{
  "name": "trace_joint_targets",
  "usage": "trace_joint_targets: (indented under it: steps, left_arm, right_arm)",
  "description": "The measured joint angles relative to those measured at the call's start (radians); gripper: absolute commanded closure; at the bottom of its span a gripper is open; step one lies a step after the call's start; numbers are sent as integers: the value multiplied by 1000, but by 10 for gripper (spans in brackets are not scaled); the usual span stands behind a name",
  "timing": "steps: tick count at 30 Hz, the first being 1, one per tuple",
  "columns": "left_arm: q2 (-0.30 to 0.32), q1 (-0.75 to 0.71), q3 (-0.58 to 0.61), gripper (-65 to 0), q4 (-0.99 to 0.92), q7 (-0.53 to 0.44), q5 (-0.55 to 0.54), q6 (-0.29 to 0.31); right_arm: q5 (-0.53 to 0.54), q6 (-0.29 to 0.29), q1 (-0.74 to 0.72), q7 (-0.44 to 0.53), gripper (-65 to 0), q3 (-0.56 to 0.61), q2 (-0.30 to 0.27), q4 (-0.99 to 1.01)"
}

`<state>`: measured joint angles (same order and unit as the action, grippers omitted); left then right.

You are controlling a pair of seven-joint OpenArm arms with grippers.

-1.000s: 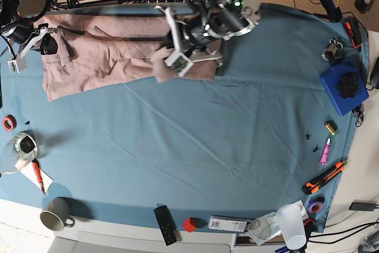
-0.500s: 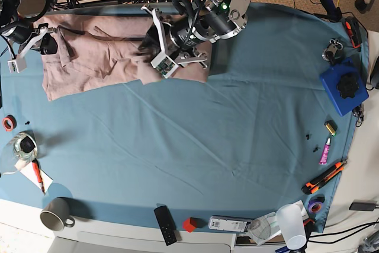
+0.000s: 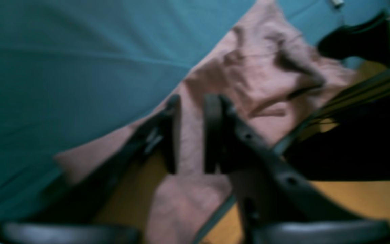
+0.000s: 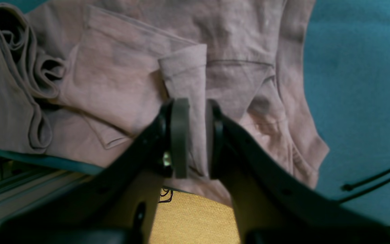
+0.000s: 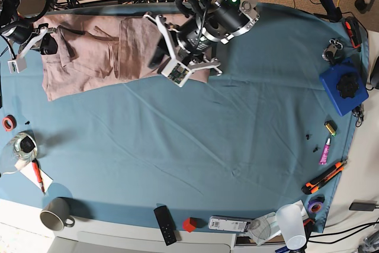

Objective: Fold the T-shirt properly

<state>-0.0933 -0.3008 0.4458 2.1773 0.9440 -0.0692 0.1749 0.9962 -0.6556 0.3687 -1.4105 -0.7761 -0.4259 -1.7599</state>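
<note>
T-shirt (image 5: 89, 57): dusty pink, wrinkled, partly folded, lying at the far left of the counter (image 5: 237, 134) on the teal cloth.
Right tool (image 4: 193, 135): at the shirt's left end, slightly open above a folded strip of the T-shirt.
Left tool (image 3: 191, 135): over the shirt's right end; fingers (image 3: 173, 135) narrowly apart with pink fabric showing between; view blurred, so grasp cannot be told.
Grey mug (image 5: 56, 213): near left edge.

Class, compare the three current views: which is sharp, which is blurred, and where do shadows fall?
Left wrist: heavily blurred, T-shirt and left gripper smeared. Right wrist: shirt folds sharper, right gripper soft and dark. Base: evenly lit and sharp, a dim shadow on the cloth beside the left arm.
</note>
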Motion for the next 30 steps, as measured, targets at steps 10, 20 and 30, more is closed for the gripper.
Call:
trace_joint_targets:
  steps: [10,20,30]
  left_arm:
    - [108,-90,0,0,0,50,106,-2]
    - [121,-89,0,0,0,50,106,-2]
    - [121,-89,0,0,0,50,106,-2]
  right_arm:
    - [-4,0,-53,28,-97,-92,3,0]
    - [-172,56,-69,110,-97,-127,-44,20]
    - [80,-1,-218,-6,-98,-126,-170,458]
